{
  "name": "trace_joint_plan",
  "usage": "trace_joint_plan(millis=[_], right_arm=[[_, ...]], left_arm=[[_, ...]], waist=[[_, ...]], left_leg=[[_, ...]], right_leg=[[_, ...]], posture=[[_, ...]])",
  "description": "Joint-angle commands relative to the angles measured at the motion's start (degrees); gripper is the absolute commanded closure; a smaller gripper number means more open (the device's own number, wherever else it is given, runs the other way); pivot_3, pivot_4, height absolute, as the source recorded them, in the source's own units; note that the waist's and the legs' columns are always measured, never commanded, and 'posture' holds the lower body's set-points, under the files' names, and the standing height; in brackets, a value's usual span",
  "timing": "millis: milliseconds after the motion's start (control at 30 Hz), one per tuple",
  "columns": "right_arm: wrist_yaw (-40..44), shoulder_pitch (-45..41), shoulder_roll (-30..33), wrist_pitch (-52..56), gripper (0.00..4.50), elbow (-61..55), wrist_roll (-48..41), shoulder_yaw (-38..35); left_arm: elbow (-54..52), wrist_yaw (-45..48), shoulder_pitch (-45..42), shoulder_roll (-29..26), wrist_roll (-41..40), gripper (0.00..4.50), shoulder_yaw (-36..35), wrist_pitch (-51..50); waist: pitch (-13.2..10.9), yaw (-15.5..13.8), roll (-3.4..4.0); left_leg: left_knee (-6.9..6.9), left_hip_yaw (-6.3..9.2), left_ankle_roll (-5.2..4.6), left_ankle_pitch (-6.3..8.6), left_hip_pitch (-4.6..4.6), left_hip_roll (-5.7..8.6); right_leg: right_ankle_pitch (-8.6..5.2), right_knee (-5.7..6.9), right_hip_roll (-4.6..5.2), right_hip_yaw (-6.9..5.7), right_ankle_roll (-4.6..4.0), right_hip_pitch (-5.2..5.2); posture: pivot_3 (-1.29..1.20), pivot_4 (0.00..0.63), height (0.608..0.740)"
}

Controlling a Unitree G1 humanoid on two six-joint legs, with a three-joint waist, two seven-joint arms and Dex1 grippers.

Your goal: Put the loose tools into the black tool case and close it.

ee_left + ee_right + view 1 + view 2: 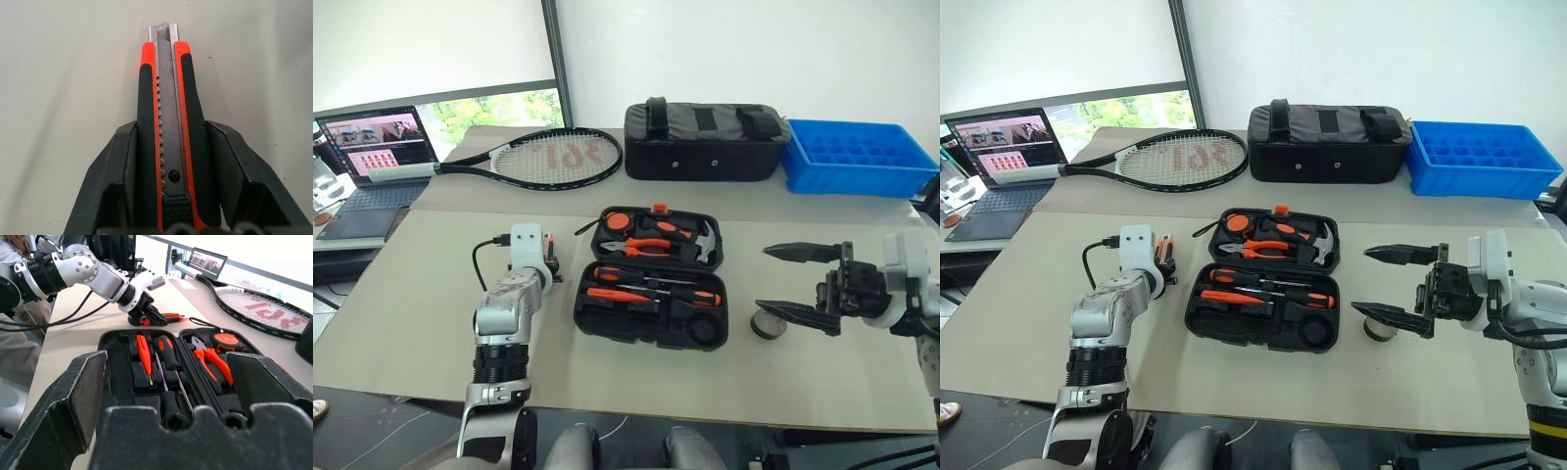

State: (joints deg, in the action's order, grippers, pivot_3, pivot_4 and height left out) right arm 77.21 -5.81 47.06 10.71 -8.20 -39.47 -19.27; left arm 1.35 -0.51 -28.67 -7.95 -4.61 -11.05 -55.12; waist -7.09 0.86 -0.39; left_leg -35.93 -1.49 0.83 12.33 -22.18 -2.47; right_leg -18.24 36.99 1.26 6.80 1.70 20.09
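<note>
One utility knife (164,142) remains outside the open tool case (652,294) at centre frame, clamped between the left gripper's (166,171) fingers, while the right gripper (795,284) gapes empty.

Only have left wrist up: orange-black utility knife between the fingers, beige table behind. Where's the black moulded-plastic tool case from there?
Observer: The tool case lies open on the beige table, just to the right of the left gripper, lid half on the far side.
Operator: Is the knife lifted?
Observer: It doesn't look lifted. In the right wrist view the utility knife lies low along the table top, with the left gripper tipped down over its handle.
Operator: Right arm in the way?
Observer: No. The right gripper hangs open on the case's right side, apart from it, fingers pointing toward the case.
</note>
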Motion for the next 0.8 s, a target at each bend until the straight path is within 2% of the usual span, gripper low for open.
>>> trace_joint_plan(millis=[33,133,267,500,667,800], right_arm=[[0.2,1.3,-0.2,-1.9,0.00,-0.4,-0.4,-2.8],[-0.4,1.9,-0.4,-2.0,0.00,-0.6,-0.6,-3.4],[-0.1,4.0,-0.4,-2.1,0.00,-0.9,-0.7,-4.7],[1.8,10.1,1.0,-1.9,0.00,-1.0,-0.5,-7.8],[0.8,12.2,0.1,-2.6,0.00,-3.1,0.2,-7.9],[-0.2,13.3,-0.4,-2.8,0.00,-4.5,0.1,-8.2]], left_arm=[[0.2,4.7,0.8,-5.5,1.3,2.84,2.5,7.4],[0.6,11.8,0.0,-9.3,-0.9,2.84,3.4,16.6],[0.9,30.8,-2.2,-15.5,-5.1,2.84,7.0,31.4],[0.9,67.3,-2.7,-26.0,-6.7,2.84,22.1,54.1],[3.6,76.6,-7.2,-25.2,-4.6,2.84,29.4,57.5],[3.0,78.5,-8.6,-22.8,-4.0,2.84,33.2,53.1]], waist=[[0.0,0.2,-0.01],[-0.1,0.2,-0.08],[0.0,-0.3,-0.03],[0.1,-0.7,0.13],[-0.1,0.1,-0.08],[0.0,0.2,-0.02]], left_leg=[[0.00,0.00,0.00,0.00,0.01,-0.01],[0.04,0.00,0.05,-0.03,0.00,-0.04],[0.04,-0.04,0.12,-0.06,-0.04,-0.02],[0.18,-0.15,0.08,-0.03,-0.11,0.01],[0.11,-0.17,0.06,-0.04,-0.10,-0.05],[0.02,-0.13,0.02,-0.06,-0.12,-0.04]], right_leg=[[0.00,0.00,-0.01,0.00,0.00,0.00],[0.00,0.01,-0.05,0.00,-0.01,0.06],[0.01,-0.05,0.00,-0.01,-0.01,0.07],[0.00,-0.33,0.04,0.00,-0.02,0.04],[-0.01,-0.28,-0.03,0.03,-0.02,0.04],[-0.17,-0.22,-0.07,0.07,0.26,0.02]], posture=[[0.00,0.150,0.707],[0.00,0.150,0.707],[0.00,0.150,0.707],[0.00,0.150,0.707],[0.00,0.150,0.707],[0.00,0.150,0.707]])
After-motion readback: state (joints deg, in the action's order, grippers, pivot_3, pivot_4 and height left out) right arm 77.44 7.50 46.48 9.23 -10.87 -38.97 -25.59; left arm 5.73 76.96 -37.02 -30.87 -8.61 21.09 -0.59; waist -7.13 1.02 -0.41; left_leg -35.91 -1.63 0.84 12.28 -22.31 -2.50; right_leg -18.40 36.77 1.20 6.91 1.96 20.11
